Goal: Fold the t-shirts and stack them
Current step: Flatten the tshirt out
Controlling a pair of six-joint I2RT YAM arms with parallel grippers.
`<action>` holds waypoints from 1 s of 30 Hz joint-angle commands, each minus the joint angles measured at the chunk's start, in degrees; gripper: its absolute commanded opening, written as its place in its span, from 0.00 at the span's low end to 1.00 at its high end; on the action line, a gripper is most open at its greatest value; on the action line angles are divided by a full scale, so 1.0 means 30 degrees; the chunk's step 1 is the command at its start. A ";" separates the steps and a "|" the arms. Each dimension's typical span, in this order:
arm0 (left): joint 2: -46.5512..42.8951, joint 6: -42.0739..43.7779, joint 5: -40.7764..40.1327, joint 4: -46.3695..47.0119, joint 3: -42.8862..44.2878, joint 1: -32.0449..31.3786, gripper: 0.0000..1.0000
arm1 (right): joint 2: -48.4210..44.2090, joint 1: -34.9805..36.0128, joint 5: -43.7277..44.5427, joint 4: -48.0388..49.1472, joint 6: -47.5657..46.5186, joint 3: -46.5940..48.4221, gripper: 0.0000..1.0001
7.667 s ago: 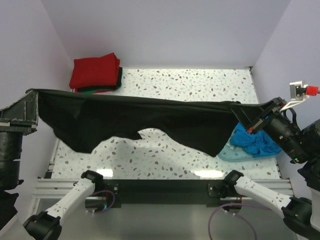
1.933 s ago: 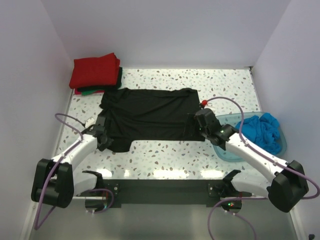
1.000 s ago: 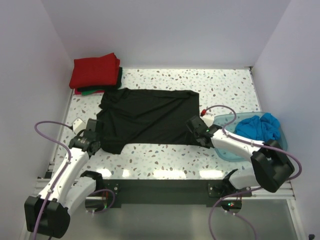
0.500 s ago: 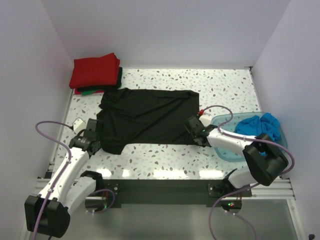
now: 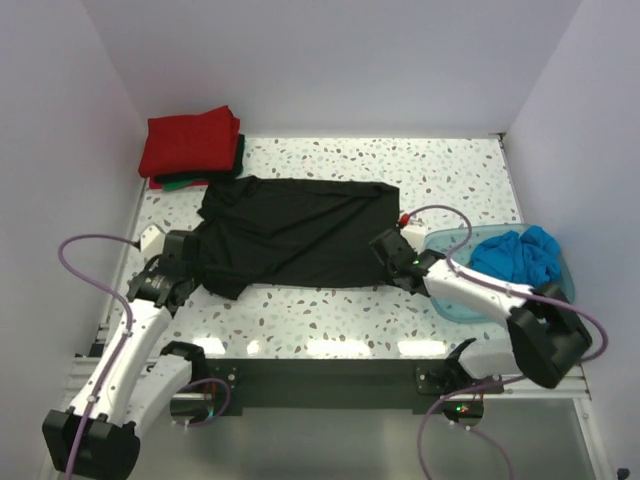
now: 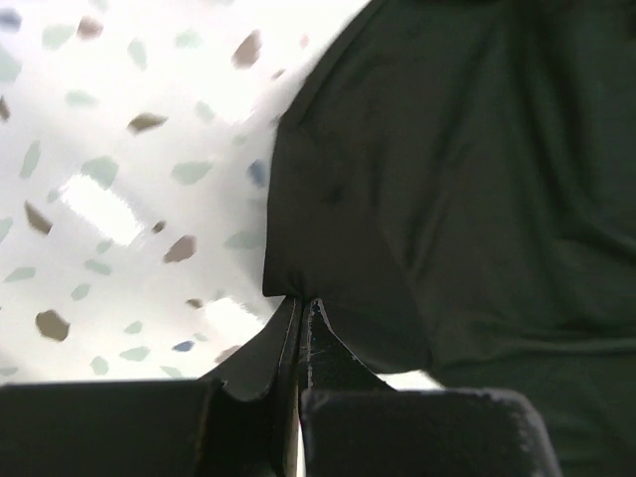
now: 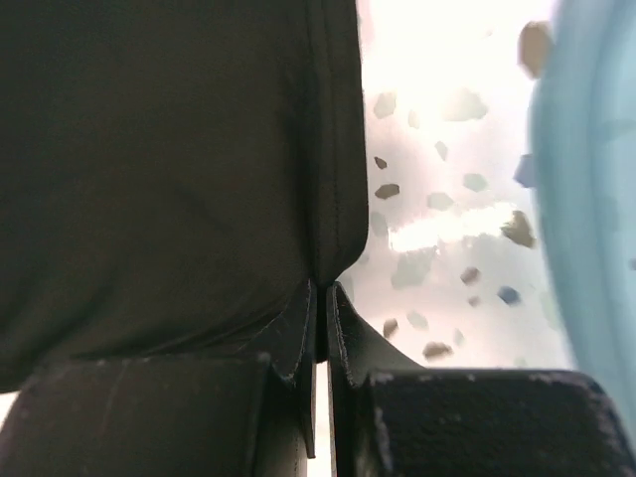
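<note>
A black t-shirt (image 5: 295,230) lies spread across the middle of the speckled table. My left gripper (image 5: 190,262) is shut on its near left corner (image 6: 298,288), which bunches between the pads. My right gripper (image 5: 385,250) is shut on the hem at the near right corner (image 7: 333,268). A folded red t-shirt (image 5: 188,142) lies on a green one (image 5: 185,182) at the back left. A bright blue t-shirt (image 5: 515,257) lies crumpled in the tub.
A translucent blue plastic tub (image 5: 448,300) stands at the right, close to my right arm; its wall (image 7: 586,199) shows in the right wrist view. Purple walls enclose the table on three sides.
My right gripper has closed on the black shirt's near right corner. My left gripper, still shut, has pulled its corner slightly left and up. The shirt was earlier held stretched in the air.
</note>
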 commanded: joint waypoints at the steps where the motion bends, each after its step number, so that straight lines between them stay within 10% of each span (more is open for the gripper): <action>1: -0.1033 0.1419 -0.0144 0.0354 0.3516 0.0132 0.00 | -0.3705 0.0182 0.1501 -0.2588 -0.1144 0.2257 0.00; 6: -0.2177 0.2389 -0.1107 -0.0113 0.8955 0.0132 0.00 | -0.8829 0.0153 0.2030 -0.4846 -0.3515 0.5335 0.00; 21: -0.0568 0.6549 0.0820 -0.1021 2.5980 0.0131 0.00 | -1.1740 0.0153 -0.4001 -0.9033 -0.7328 1.8373 0.00; 30: 0.0370 0.7516 0.1818 -0.0555 2.7930 0.0132 0.00 | -1.2679 0.0094 -0.5032 -0.9448 -0.7269 1.9229 0.00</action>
